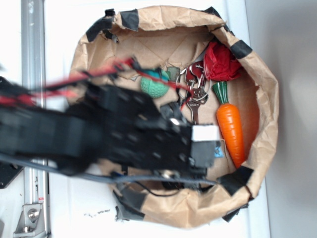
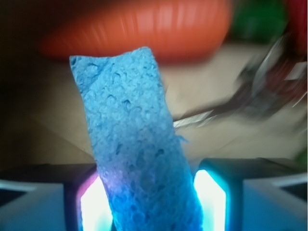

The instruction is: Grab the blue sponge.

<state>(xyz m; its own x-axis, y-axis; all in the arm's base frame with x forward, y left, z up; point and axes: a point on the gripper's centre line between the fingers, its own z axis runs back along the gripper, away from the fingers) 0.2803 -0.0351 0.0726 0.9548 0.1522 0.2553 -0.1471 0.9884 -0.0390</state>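
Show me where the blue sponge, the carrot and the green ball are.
blue sponge [image 2: 137, 144], wrist view, middle of its porous face, between the gripper pads.
carrot [image 1: 231, 130], exterior view, middle of its orange body.
green ball [image 1: 152, 85], exterior view, its knobbly top.

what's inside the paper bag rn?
Bag holds a carrot, green ball, red cloth and keys. The gripper pinches the sponge. The arm covers the bag's left and bottom floor.

A paper bag [image 1: 262, 89] holds a carrot [image 1: 231, 128], green ball [image 1: 153, 85], red cloth [image 1: 220, 62] and keys [image 1: 196, 84].
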